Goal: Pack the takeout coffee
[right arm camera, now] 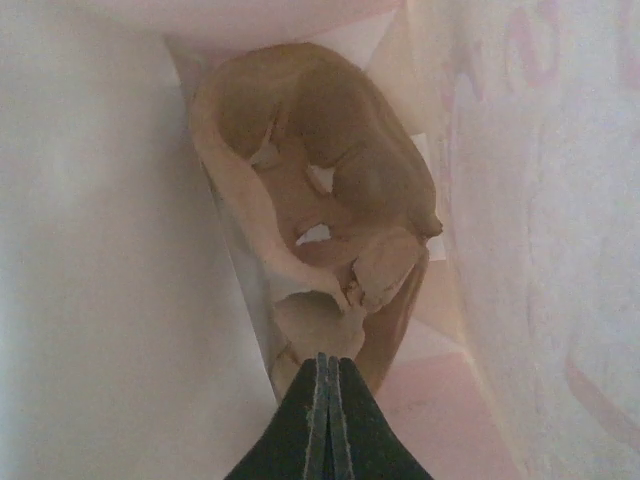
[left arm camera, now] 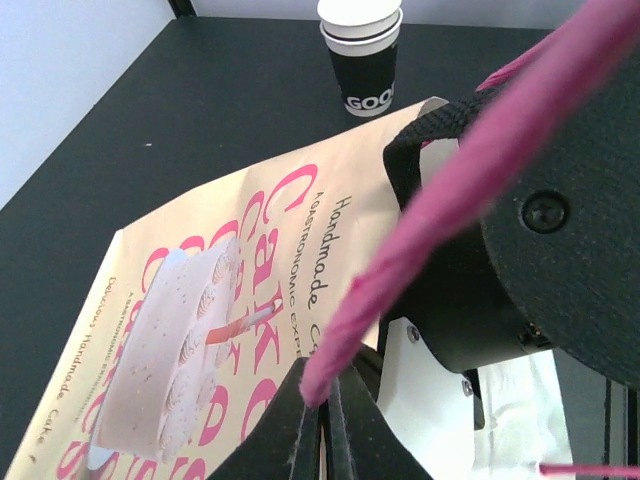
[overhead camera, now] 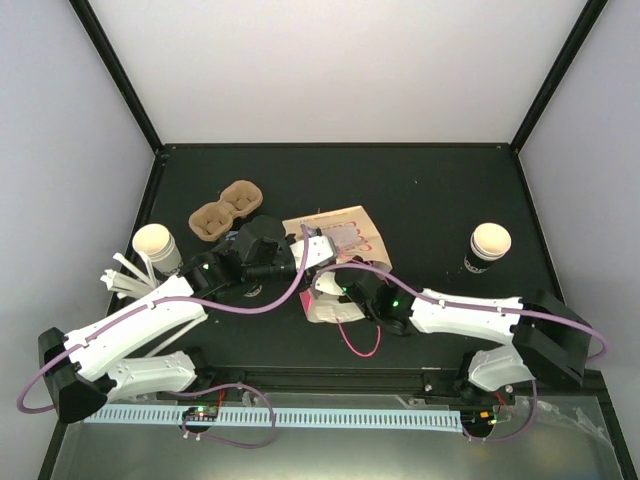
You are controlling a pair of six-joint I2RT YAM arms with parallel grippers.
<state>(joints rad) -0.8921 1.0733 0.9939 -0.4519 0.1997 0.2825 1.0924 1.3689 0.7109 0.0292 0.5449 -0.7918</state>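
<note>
A paper bag with a pink cake print lies on its side mid-table. My left gripper is shut on its pink cord handle at the mouth. My right gripper reaches inside the bag, shut and empty in front of a brown pulp tray; in the top view the bag hides its fingers. One coffee cup stands at the left. Another cup stands at the right and also shows in the left wrist view. A second pulp tray lies empty behind the left arm.
White plastic pieces lie by the left cup. The bag's other pink handle loops toward the near edge. The right arm's black wrist sits close beside my left gripper. Cage posts rise at the table's far corners.
</note>
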